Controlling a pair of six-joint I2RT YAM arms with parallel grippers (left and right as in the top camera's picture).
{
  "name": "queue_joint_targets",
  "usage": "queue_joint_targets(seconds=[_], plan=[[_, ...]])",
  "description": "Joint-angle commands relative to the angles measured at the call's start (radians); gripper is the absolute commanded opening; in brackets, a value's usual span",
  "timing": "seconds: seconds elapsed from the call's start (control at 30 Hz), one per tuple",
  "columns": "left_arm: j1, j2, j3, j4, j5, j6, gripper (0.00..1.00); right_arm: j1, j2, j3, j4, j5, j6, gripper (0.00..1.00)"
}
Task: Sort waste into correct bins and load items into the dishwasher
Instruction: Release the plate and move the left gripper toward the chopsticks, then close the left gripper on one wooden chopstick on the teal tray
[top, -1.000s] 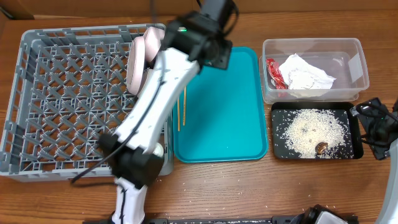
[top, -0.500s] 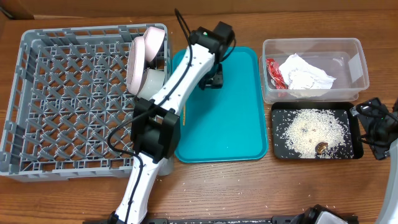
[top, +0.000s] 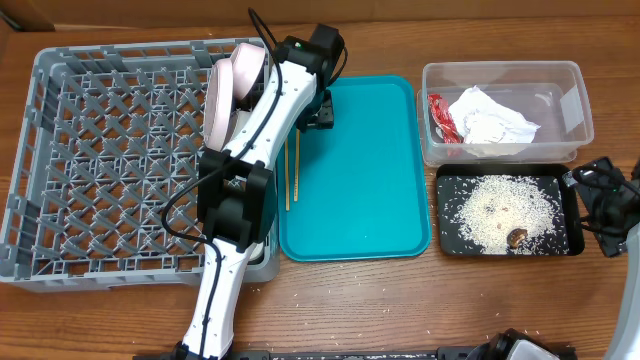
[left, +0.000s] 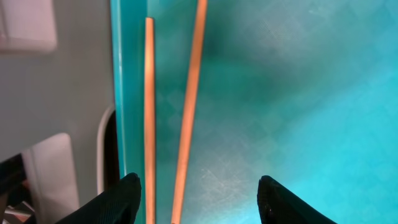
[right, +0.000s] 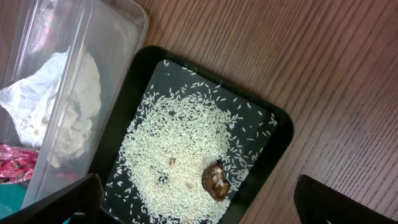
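Splayed left gripper (left: 198, 202) over thin wooden chopsticks (left: 191, 93) on glossy teal tray (left: 298, 93), right gripper (right: 199, 208) agape above rice-strewn black tray (right: 264, 158) by desk's right edge.

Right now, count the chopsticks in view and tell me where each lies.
2. The outer chopstick lies along the teal tray's left edge; the inner chopstick lies just inside it, slanted toward it. None seems hidden.
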Motion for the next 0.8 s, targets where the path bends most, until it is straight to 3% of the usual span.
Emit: queue_joint_targets(seconds=[0.0,0.4,0.57,0.73,0.77], plan=[[-0.005,0.028,-0.026,0.01,-0.009,0.007,0.61,-0.004,-0.002,0.01,0.005,-0.001,-0.007,1.0],[-0.003,0.028,-0.181,0.095,0.024,-0.007,0.61,-0.004,-0.002,0.01,0.005,-0.001,-0.007,1.0],[-0.003,0.028,-0.245,0.128,0.048,-0.007,0.56,-0.004,-0.002,0.01,0.005,-0.001,-0.007,1.0],[-0.005,0.028,-0.301,0.151,0.089,-0.006,0.19,-0.004,-0.002,0.01,0.005,-0.001,-0.007,1.0],[-0.008,0.028,-0.305,0.151,0.095,-0.006,0.04,-0.004,-0.002,0.01,0.005,-0.001,-0.007,1.0]])
